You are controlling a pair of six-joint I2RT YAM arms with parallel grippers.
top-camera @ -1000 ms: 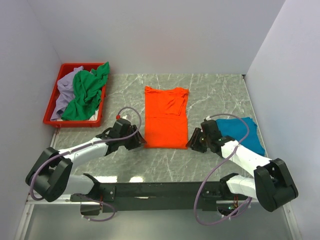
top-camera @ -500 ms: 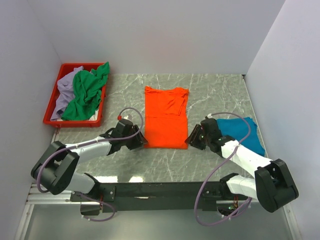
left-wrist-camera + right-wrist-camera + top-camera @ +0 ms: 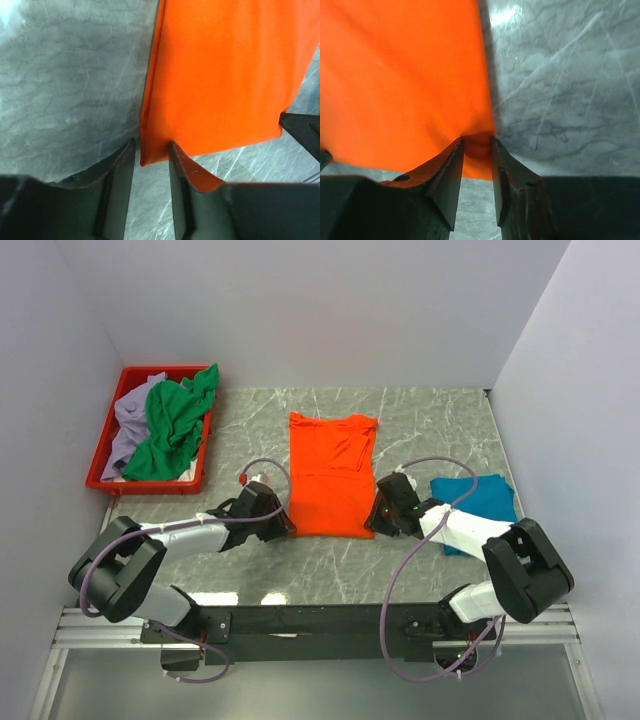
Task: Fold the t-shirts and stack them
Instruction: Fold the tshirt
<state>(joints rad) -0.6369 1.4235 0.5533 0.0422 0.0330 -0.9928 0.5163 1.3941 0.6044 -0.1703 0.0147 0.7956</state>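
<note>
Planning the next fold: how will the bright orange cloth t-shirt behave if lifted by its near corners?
The bright orange cloth t-shirt will probably sag between the corners, since it puckers where the right gripper pinches it. It looks light, lying thin and flat on the grey marble-look table.

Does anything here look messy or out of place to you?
Yes. The green cloth t-shirt lies crumpled in the red plastic tray at far left, spilling over its rim, beside the rumpled pale lavender t-shirt. The teal blue t-shirt at right lies slightly askew. The bright orange t-shirt lies flat and tidy.
</note>
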